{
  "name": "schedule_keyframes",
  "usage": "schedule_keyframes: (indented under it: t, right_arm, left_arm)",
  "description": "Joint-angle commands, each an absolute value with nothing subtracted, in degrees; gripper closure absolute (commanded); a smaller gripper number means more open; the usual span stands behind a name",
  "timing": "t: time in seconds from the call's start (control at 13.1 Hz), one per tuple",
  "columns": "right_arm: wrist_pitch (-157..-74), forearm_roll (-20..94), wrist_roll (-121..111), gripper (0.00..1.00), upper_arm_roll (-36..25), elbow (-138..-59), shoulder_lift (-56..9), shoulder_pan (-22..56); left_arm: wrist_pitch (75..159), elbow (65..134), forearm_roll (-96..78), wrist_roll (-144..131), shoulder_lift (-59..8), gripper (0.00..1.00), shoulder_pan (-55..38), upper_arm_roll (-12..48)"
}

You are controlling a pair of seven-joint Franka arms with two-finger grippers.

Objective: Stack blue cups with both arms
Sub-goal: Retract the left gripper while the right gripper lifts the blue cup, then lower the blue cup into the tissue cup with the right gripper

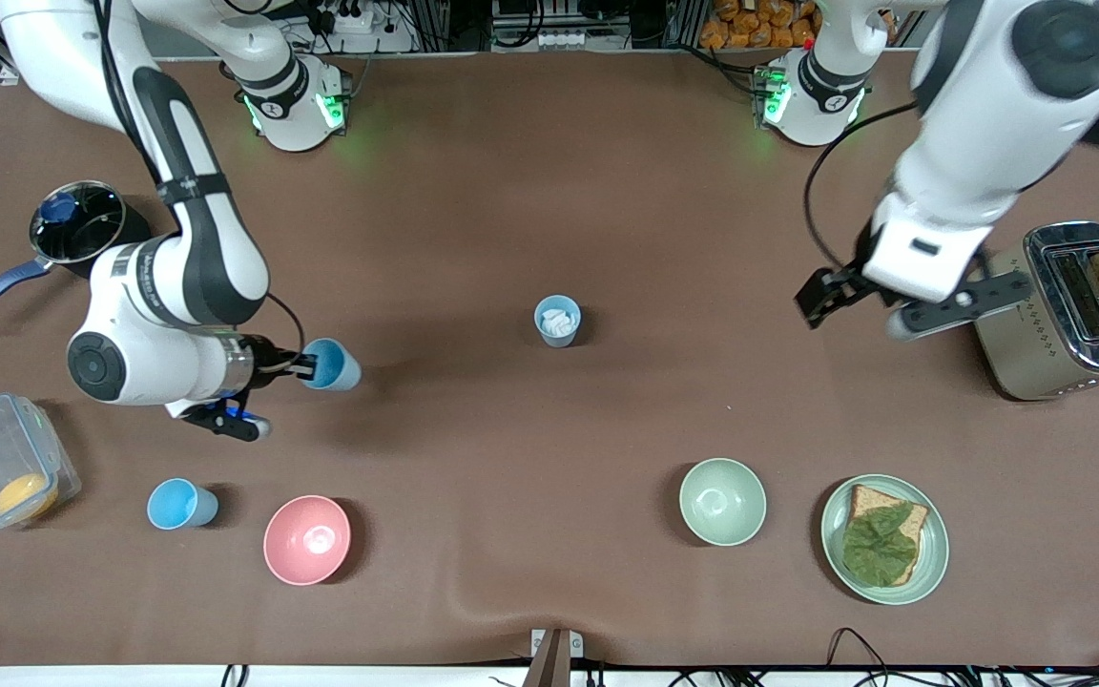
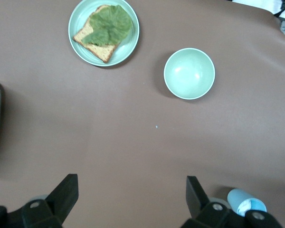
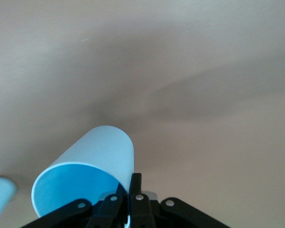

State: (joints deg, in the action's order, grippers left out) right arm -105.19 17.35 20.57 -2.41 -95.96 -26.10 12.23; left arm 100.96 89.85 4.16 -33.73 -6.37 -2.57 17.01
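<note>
1. Holding one sky-blue cup (image 1: pixel 333 364) tipped on its side, your right gripper (image 1: pixel 304 365) hangs over bare table toward the right arm's end; its fingers are pinched on the cup's rim, one inside and one outside, as the right wrist view shows (image 3: pixel 83 183).
2. You have a second sky-blue cup (image 1: pixel 181 504) standing upright near the front camera, just beside the pink bowl (image 1: pixel 307 539).
3. The grey-blue cup (image 1: pixel 557 320) stands upright mid-table with something white in it; nothing lies on the table between it and the held cup.
4. Your left gripper (image 1: pixel 860 305) moves over the table beside the toaster (image 1: pixel 1065 315), fingers spread wide apart with nothing between them (image 2: pixel 61 197).
5. The cups are smooth, tapered and handleless; both bowls are round and glossy; the table (image 1: pixel 549 191) cover is matte brown.
6. The pale green bowl (image 1: pixel 722 501) holds nothing. The green plate (image 1: pixel 883 539) beside it carries bread topped with a leaf.
7. The shiny metal toaster has a dark slice standing in one slot.
8. At the right arm's end, a clear lidded box (image 1: pixel 1 474) holds something orange, and a dark saucepan (image 1: pixel 77 224) with a blue handle has a glass lid with a blue knob.
</note>
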Motion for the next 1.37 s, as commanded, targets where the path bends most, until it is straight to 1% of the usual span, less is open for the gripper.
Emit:
schedule_keyframes:
  t: [0.0, 0.15, 0.23, 0.31, 0.38, 0.53, 0.69, 0.84, 0.92, 1.07, 1.3]
  right_arm:
    - [-104.15, 18.90, 29.41, 1.00, 3.48, -94.57, -24.44, 12.57]
    - [-106.07, 18.37, 37.04, 1.00, 9.38, -93.18, -24.52, 13.61]
    - [-109.39, 18.20, 42.40, 1.00, 10.62, -92.90, -24.87, 16.06]
    - [-112.12, 18.02, 45.32, 1.00, 10.63, -92.81, -25.22, 19.56]
    - [-112.76, 17.15, 47.18, 1.00, 10.46, -92.73, -25.40, 22.82]
    - [-112.59, 13.38, 52.18, 1.00, 10.72, -91.94, -25.31, 26.26]
    - [-113.03, 11.00, 56.58, 1.00, 10.63, -91.15, -26.71, 30.83]
    - [-113.29, 7.84, 59.93, 1.00, 10.63, -90.18, -28.73, 31.99]
    - [-115.03, 7.82, 61.33, 1.00, 10.63, -90.18, -29.70, 33.12]
    - [-118.73, 7.82, 64.15, 1.00, 10.63, -90.09, -31.89, 33.75]
    - [-118.92, 8.44, 64.77, 1.00, 10.72, -87.90, -33.22, 33.75]
  left_arm:
    - [96.51, 87.28, -0.08, -21.31, -5.63, 0.00, 0.97, 14.70]
    - [92.66, 86.93, -0.18, -16.46, -4.93, 0.00, -2.01, 8.99]
    - [91.68, 87.01, -0.18, -14.96, -3.96, 0.00, -2.02, 7.92]
    - [90.63, 87.01, -0.18, -13.98, -2.82, 0.00, -2.11, 7.48]
    - [90.44, 86.66, -0.35, -13.97, -2.64, 0.00, -2.20, 7.82]
    - [89.13, 86.75, -0.44, -12.76, -0.80, 0.00, -2.29, 7.39]
    - [87.98, 86.84, -0.44, -9.42, -0.53, 0.00, -1.67, 7.30]
    - [87.28, 87.27, -0.44, -8.88, -0.26, 0.00, -1.76, 6.59]
    - [87.10, 87.62, -0.44, -8.88, 0.17, 0.00, -1.93, 6.50]
    - [87.01, 88.68, -0.44, -8.53, 0.96, 0.00, -4.29, 3.71]
    - [86.92, 88.25, -0.27, -5.99, 0.88, 0.00, -5.01, 1.94]
